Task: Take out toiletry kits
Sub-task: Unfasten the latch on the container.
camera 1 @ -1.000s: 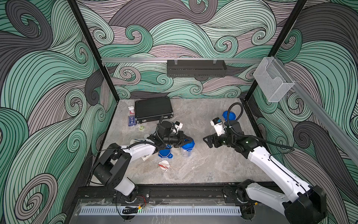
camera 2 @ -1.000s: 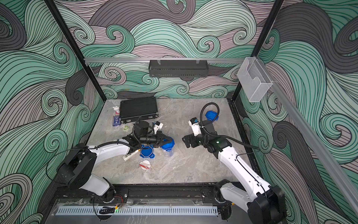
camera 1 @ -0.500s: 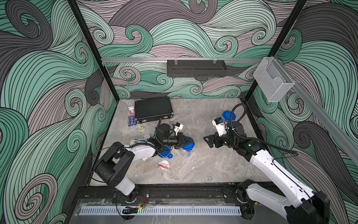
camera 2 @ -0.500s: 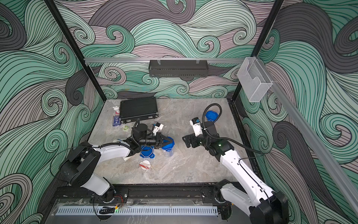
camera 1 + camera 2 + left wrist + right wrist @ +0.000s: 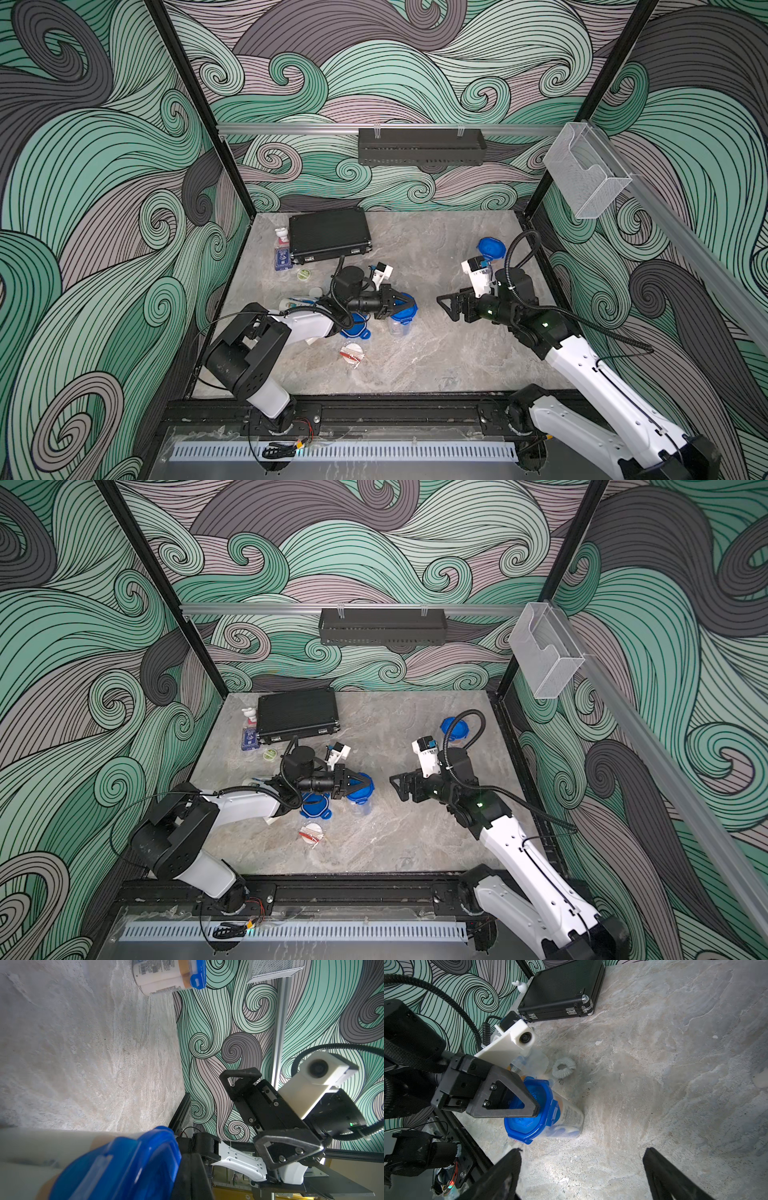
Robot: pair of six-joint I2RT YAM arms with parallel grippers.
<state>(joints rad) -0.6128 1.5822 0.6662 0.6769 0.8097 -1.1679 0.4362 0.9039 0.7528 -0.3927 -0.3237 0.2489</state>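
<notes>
A clear container with a blue lid (image 5: 402,316) (image 5: 360,795) (image 5: 529,1128) stands mid-table, with white bottles and other toiletry kit pieces showing through its wall. My left gripper (image 5: 409,306) (image 5: 366,786) (image 5: 536,1108) (image 5: 191,1178) is shut, its tips resting on that lid, and nothing shows between them. My right gripper (image 5: 445,305) (image 5: 398,785) (image 5: 582,1151) hangs open to the container's right, apart from it. A second lidded container (image 5: 490,248) (image 5: 170,976) with toiletries stands at the back right. A round white packet (image 5: 352,354) and wrapped items (image 5: 299,301) lie loose on the table.
A loose blue lid (image 5: 353,330) lies under my left arm. A black ribbed case (image 5: 328,235) and a pump bottle (image 5: 282,249) sit at the back left. A small green round item (image 5: 304,273) and a white ring (image 5: 563,1067) lie nearby.
The left arm has shifted slightly while its shut gripper stays at the blue lid. The right gripper stays open in about the same place.
</notes>
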